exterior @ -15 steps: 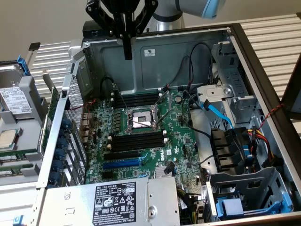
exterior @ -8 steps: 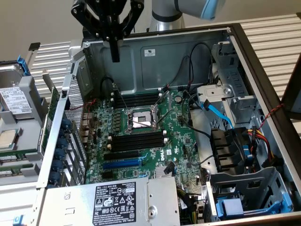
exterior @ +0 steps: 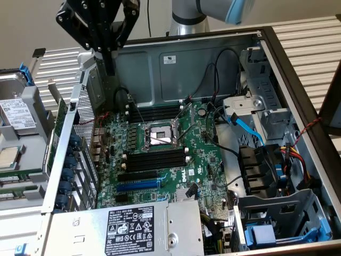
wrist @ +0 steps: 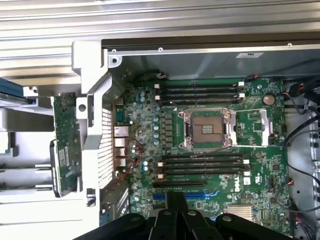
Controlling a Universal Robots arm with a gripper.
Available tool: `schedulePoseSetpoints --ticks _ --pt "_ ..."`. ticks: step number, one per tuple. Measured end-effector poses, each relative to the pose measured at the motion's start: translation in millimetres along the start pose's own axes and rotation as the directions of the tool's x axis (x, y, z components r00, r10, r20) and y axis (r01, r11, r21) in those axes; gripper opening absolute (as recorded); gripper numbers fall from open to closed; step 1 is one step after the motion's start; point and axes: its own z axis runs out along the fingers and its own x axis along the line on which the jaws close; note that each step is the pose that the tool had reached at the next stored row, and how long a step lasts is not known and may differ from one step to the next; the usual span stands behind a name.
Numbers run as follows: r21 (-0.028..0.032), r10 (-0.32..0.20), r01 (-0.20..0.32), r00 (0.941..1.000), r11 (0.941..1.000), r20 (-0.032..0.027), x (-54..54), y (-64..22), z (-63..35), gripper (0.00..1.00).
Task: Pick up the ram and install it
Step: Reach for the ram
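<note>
The ram [wrist: 65,142] is a narrow green stick with dark chips, resting on a holder outside the open computer case's wall; in the exterior view the ram [exterior: 61,118] shows as a thin green strip at the exterior view's left. My gripper [exterior: 109,64] hangs high above the case's back corner, near that wall and well above the ram. The gripper [wrist: 175,212] is shut with nothing between its black fingers. Inside the case, the green motherboard [exterior: 205,154] carries two banks of black memory slots [exterior: 157,160] [wrist: 202,167] on either side of the processor socket [wrist: 207,130].
A blue expansion slot [exterior: 137,185] lies by the power supply [exterior: 128,229]. A hard drive [exterior: 16,112] sits outside at the exterior view's left. Blue and black cables [exterior: 248,125] and a drive cage [exterior: 277,213] crowd the exterior view's right. The case's metal wall [exterior: 74,138] rises beside the ram.
</note>
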Motion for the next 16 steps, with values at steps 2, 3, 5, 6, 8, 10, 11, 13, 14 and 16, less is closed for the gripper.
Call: schedulePoseSetpoints --ticks 2,3,5,6,8,10,11,13,14,16 --pt "0.0 0.0 0.0 1.0 1.0 0.0 9.0 -2.2 0.4 0.11" --pt "0.0 0.0 0.0 1.0 1.0 0.0 13.3 -3.5 0.4 0.11" --pt "0.0 0.0 0.0 1.0 1.0 -0.0002 21.7 -6.4 0.6 0.11" --pt "0.0 0.0 0.0 1.0 1.0 -0.0004 25.4 -8.0 0.6 0.11" --pt "0.0001 0.0 0.0 1.0 1.0 -0.0012 33.2 -11.0 0.9 0.11" --pt "0.0002 0.0 0.0 1.0 1.0 -0.0037 41.7 -13.3 1.2 0.11" --pt "0.0004 0.0 0.0 1.0 1.0 -0.0061 45.5 -14.2 1.3 0.11" --pt "0.001 0.001 -0.001 0.9999 1.0 -0.0132 52.4 -15.3 1.5 0.11" --pt "0.0013 0.001 -0.001 0.9998 1.0 -0.0182 55.7 -15.7 1.6 0.11" --pt "0.0021 0.001 -0.001 0.9996 1.0 -0.0288 62.0 -16.2 1.7 0.11"
